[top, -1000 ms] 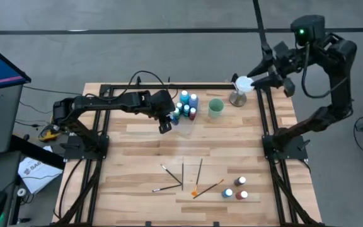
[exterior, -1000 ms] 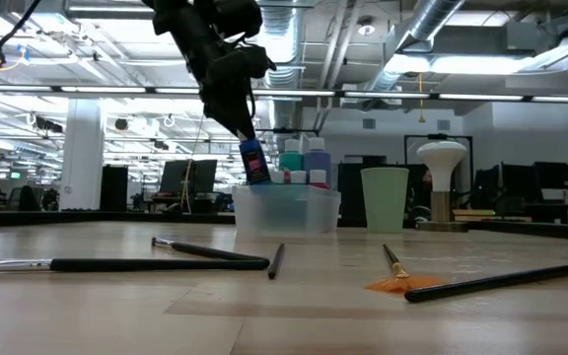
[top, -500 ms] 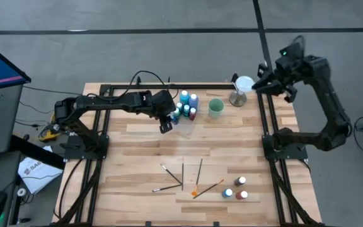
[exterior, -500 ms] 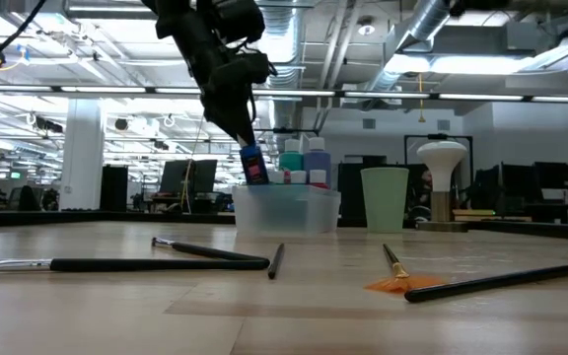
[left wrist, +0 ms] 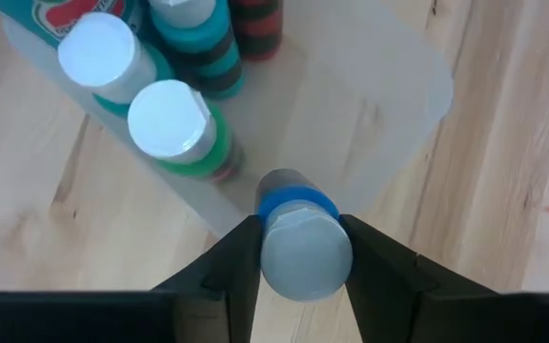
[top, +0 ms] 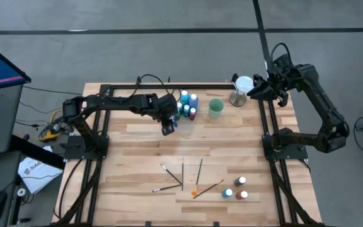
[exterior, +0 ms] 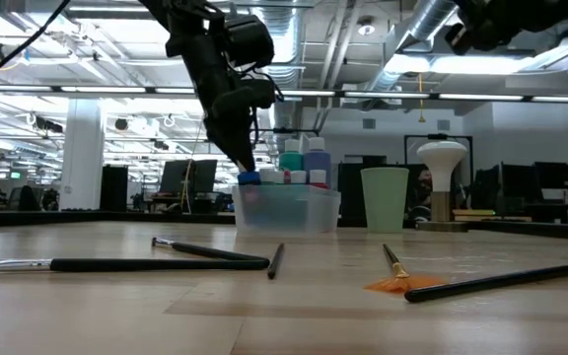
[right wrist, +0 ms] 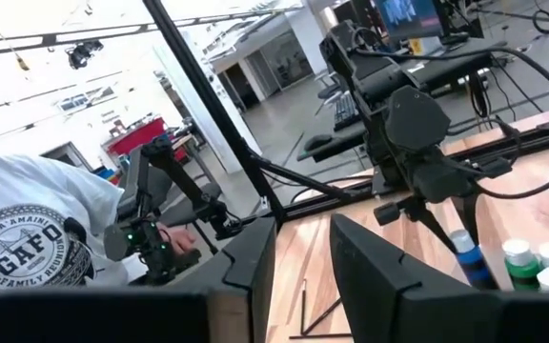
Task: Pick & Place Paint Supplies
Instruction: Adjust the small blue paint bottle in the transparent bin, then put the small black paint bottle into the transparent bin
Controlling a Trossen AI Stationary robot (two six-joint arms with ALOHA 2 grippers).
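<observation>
My left end effector [left wrist: 298, 250] lowers a blue paint bottle [left wrist: 298, 243] into the clear tray [left wrist: 379, 95].
Fingers clamp its cap, keeping it upright beside the bottles already in that tray; my right end effector [right wrist: 301, 250], partly open and empty, waits.

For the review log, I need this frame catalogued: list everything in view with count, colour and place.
Clear plastic tray: one, far middle of the table.
Bottles in tray: several, white-capped, blue, teal, green, red.
Blue bottle: one, held at the tray's near edge.
Loose bottles: three, near right part of the table.
Paintbrushes: about five, dark handles, two orange-tipped, near middle.
Pale green cup: one, right of the tray.
White-topped stand: one, far right.
Person: white printed shirt, beyond the table.
Left gripper: shut on the blue bottle.
Right gripper: raised by the far right edge, empty.
</observation>
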